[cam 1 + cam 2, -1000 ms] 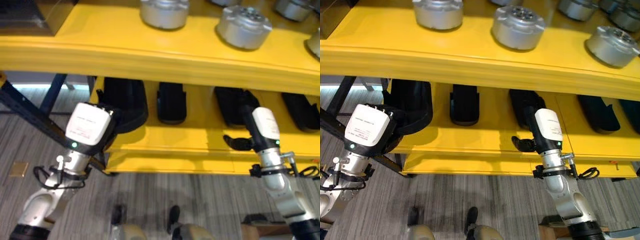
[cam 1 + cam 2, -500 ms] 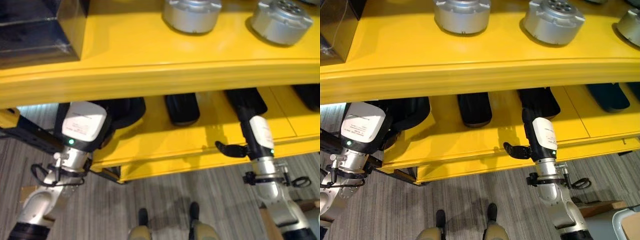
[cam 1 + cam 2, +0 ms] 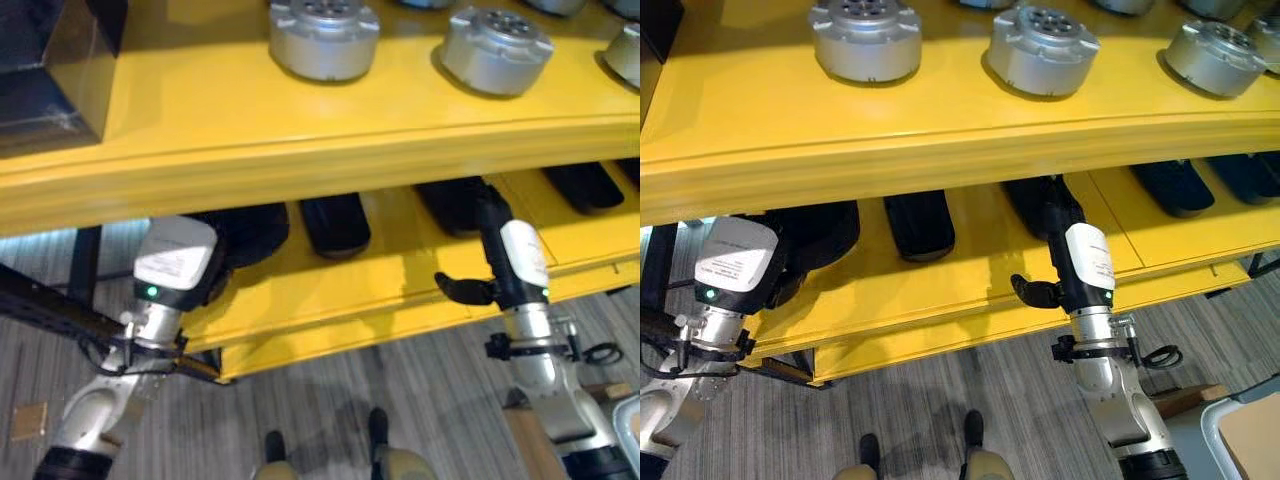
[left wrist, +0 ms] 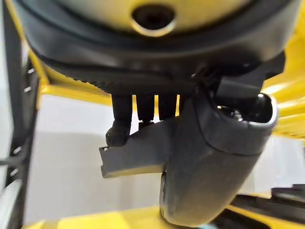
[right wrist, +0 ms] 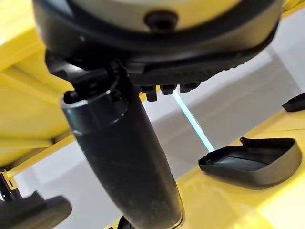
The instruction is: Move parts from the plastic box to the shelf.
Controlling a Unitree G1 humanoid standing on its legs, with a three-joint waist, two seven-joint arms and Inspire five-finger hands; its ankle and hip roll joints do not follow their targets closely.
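The left robot hand (image 4: 143, 107) curled its fingers round a dark part (image 4: 143, 152) at 8 o'clock under the yellow shelf (image 3: 300, 150), the right robot hand (image 3: 1065, 215), fingers hidden among black parts (image 3: 920, 225) at 3 o'clock, while silver parts (image 3: 1042, 50) sat at 12 o'clock.

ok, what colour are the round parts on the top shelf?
Silver-grey metal. The round parts sit on the yellow shelf; the right eye view shows them best.

You see several round silver parts (image 3: 865, 40) on the top yellow shelf (image 3: 940, 150); at 3 o'clock, your right hand (image 3: 1060, 250) reaches under it.
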